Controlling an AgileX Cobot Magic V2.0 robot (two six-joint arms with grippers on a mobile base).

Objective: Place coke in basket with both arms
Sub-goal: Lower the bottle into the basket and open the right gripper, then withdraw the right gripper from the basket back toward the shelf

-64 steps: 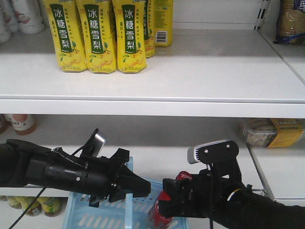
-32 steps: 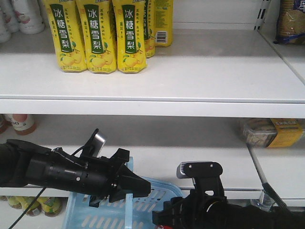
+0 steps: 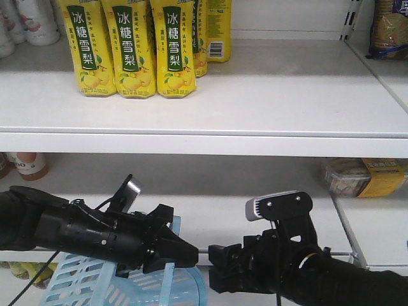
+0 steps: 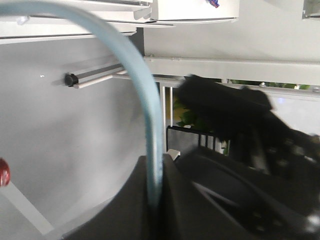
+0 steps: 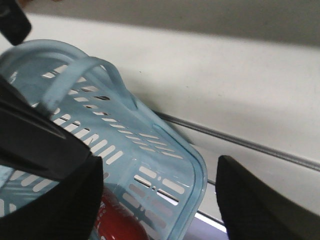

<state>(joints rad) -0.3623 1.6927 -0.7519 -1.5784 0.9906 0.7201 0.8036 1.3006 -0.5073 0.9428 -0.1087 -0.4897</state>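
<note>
The pale blue basket hangs tilted at the bottom left of the front view. My left gripper is shut on its swing handle, which rises in an arc from between the jaws. The coke lies inside the basket, its red wrap showing through the open top. My right gripper stands open just right of the basket. In the right wrist view its fingers are spread wide over the basket's corner, holding nothing. The coke is hidden in the front view.
Yellow pear-drink bottles stand on the upper white shelf. A packaged snack lies at the right of the middle shelf, and a bottle at its left. A metal shelf rail runs just behind the basket.
A second ago my right gripper held the coke over the basket. It dipped down, let go and has come back up without it. The basket has swung left and tilted.
</note>
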